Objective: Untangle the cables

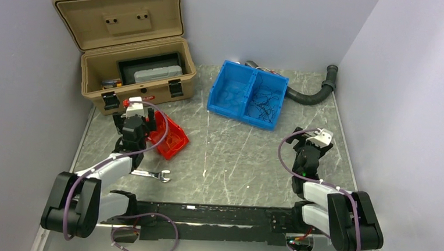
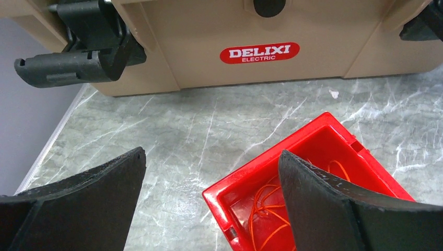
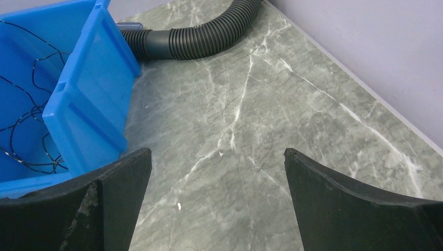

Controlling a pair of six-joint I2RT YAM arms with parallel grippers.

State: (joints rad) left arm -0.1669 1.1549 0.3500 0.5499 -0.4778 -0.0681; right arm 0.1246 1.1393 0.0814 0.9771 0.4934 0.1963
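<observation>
Nearest, along the bottom of the top view: both arm bases [image 1: 75,204] on a black rail [image 1: 214,215]. Higher up on the left, left claw [image 1: 136,111] at the far-left corner of a red bin [image 1: 172,139], just before an open tan case [image 1: 146,89]; wrench [image 1: 152,175] flat on the table [image 1: 235,155] beside that arm. On the right, right claw [image 1: 307,141] over bare table, near a two-part blue bin [image 1: 214,96]; black cables [image 1: 266,102] tangled in its right compartment, fainter strands in the left, colour unclear. Ribbed hose [image 1: 311,96] behind that bin. From the left wrist: fingers [image 2: 78,209] spread wide, nothing between them, one over table, the other over the red bin; thin orange cables [image 2: 264,204] looped inside it; case front beyond, with a DELIXI label [image 2: 259,52] and a hanging latch [image 2: 73,63]. From the right wrist: claw likewise released and empty above bare table; blue bin at left, black cables sprawled on its floor; hose past its far corner.
</observation>
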